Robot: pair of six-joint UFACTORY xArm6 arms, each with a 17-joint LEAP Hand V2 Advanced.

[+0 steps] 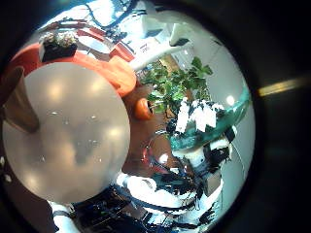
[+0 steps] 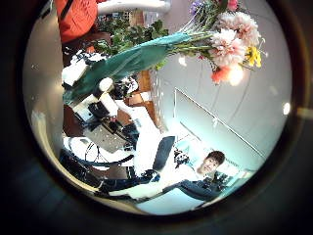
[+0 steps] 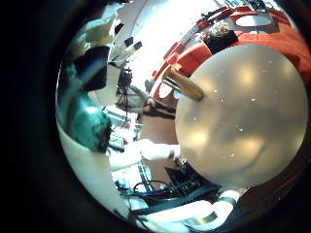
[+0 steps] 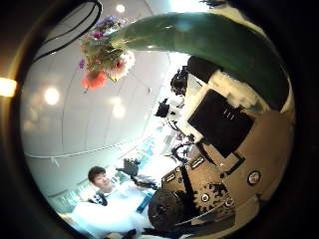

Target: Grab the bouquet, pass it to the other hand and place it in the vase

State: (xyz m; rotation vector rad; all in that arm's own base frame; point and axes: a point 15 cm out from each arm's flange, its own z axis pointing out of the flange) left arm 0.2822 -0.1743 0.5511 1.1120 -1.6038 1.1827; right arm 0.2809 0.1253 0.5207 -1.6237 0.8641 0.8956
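The bouquet [image 4: 199,38], with pink and yellow flowers [image 4: 105,52] and a teal-green wrap, lies close across my right palm. From the left palm views I see my right hand [image 1: 199,121] with its fingers curled round the wrap [image 2: 137,59], and the flower heads [image 2: 227,44] point away from it. A tall brown vase [image 3: 183,83] stands at the edge of the round pale table [image 3: 233,116]. It shows again in the left little finger side view as the vase [image 1: 17,102], close to that palm. My left hand itself shows in the right palm views.
Red-orange furniture [image 1: 97,53] stands beyond the round table [image 1: 73,136]. A leafy green plant [image 1: 180,83] and small orange things [image 1: 142,108] lie beside my right hand. Desks with equipment [image 2: 108,117] fill the room behind.
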